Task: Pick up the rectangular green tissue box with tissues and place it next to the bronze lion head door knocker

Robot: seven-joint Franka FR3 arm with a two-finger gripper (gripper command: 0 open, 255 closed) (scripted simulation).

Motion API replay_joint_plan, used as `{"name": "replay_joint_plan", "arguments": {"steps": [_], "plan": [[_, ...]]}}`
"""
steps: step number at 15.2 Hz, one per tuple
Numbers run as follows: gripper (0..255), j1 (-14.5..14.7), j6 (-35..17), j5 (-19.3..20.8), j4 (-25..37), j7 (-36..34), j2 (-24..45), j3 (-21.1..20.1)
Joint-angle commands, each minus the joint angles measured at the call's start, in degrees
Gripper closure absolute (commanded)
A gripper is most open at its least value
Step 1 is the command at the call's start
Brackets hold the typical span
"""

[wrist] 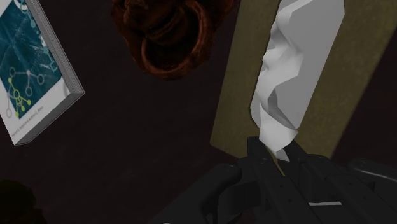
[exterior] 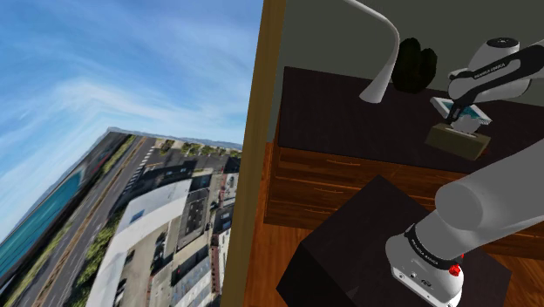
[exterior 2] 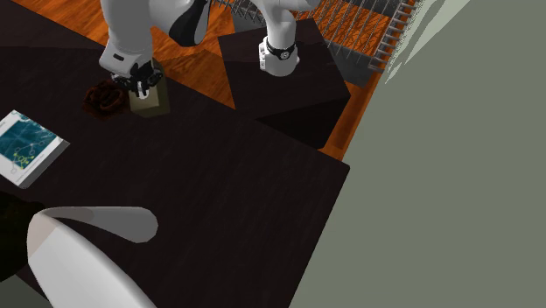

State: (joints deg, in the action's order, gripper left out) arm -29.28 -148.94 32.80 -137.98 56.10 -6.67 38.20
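The tissue box point(wrist: 356, 76) is olive-green with a white tissue point(wrist: 296, 70) sticking up from its top. It stands on the dark table right beside the dark reddish-brown lion head knocker point(wrist: 168, 32). My gripper point(wrist: 275, 153) is directly above the box, its fingers close together on the tissue's lower tip. In the second exterior view the gripper point(exterior 2: 143, 83) hovers over the box point(exterior 2: 149, 103), and the knocker point(exterior 2: 105, 96) lies just to that view's left. From the shoulder view the box point(exterior: 456, 139) sits under the gripper point(exterior: 462, 118).
A teal-covered book point(exterior 2: 26, 147) lies on the table point(exterior 2: 227, 201) past the knocker. A curved white lamp point(exterior: 381, 52) and a black object point(exterior: 414, 65) stand at the table's far end. The black stand point(exterior 2: 284, 83) is beside the table.
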Motion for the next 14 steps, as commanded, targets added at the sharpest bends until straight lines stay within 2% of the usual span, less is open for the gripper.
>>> {"name": "replay_joint_plan", "arguments": {"steps": [1,5,6,11,14], "plan": [[255,0.0,-0.2,0.0,-0.2,0.0,0.3,0.0],[255,0.0,-0.2,0.0,-0.2,0.0,0.3,0.0],[0,0.0,-0.2,-0.1,-0.2,0.1,0.3,0.1],[0,0.0,-0.2,0.0,-0.2,0.0,0.3,0.0],[0,0.1,6.9,2.0,0.0,-1.4,-6.3,-2.2]]}}
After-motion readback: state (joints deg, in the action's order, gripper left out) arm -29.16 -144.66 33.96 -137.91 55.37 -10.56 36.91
